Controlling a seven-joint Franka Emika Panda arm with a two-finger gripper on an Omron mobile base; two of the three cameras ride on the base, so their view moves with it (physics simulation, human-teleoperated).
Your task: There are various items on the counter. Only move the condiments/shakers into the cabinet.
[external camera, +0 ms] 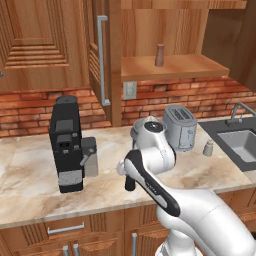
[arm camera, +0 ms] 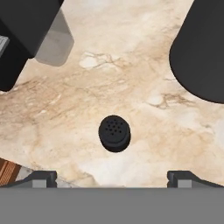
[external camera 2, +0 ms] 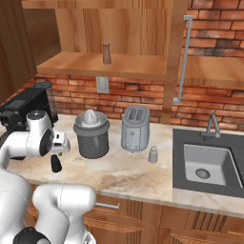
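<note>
- Claw [arm camera: 112,177] hangs with its two dark fingertips [arm camera: 41,177] spread wide apart at the bottom of the hand view, nothing between them, looking straight down on the counter.
- Black shaker [arm camera: 114,133] stands upright on the marble right under the hand, its perforated top facing the camera, centred between the tips but clear of both.
- From the right base view, that black shaker [external camera 2: 56,163] sits near the counter's front edge, just below the white wrist, in front of the coffee machine and left of the juicer.
- Brown wood shaker [external camera: 159,55] is up on the cabinet shelf [external camera: 200,65], upright, beside the long silver bar handle [external camera: 103,60] of the open door.
- Pale grey shaker [external camera 2: 153,154] waits on the counter [external camera 2: 143,176], between the silver toaster [external camera 2: 135,128] and the sink [external camera 2: 209,164], just beside the toaster's front corner.
- Grey juicer [external camera 2: 91,133] with its white cone stands left of the toaster, the two near each other but apart.
- Black coffee machine [external camera: 66,142] stands tall at the left of the counter in the left base view, against the brick wall.
- Hand view catches the coffee machine's dark body top left and the juicer's dark round wall top right, the black shaker on bare marble between them.
</note>
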